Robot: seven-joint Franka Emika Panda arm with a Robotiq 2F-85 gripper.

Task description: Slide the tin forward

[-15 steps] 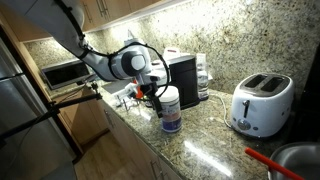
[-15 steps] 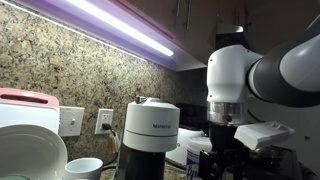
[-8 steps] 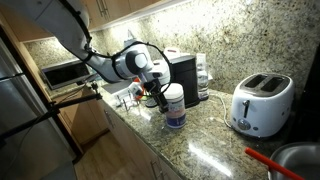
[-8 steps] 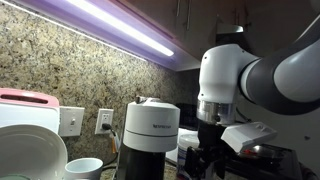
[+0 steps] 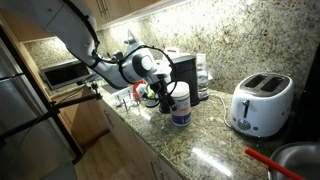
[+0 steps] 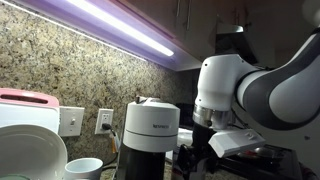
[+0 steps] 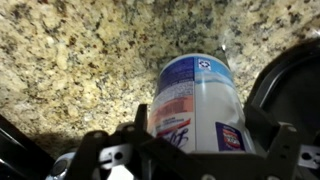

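Upright on the speckled granite counter [image 5: 205, 150] in an exterior view: the tin [image 5: 182, 104], white with a blue-purple label band, just in front of a black coffee machine [image 5: 184, 72] and well left of the white toaster [image 5: 261, 103]. At its left side, low over the counter, the gripper [image 5: 167, 100], dark and close against the canister. In the wrist view, the tin between dark fingers [image 7: 142, 120], one at each flank; clamped or merely close, impossible to tell through the blur. Near the right front edge, a red utensil [image 5: 264, 157]. In an exterior view, a white arm joint [image 6: 224, 88] right of a white and black coffee maker [image 6: 151, 132], a wall outlet [image 6: 104, 121] further left.
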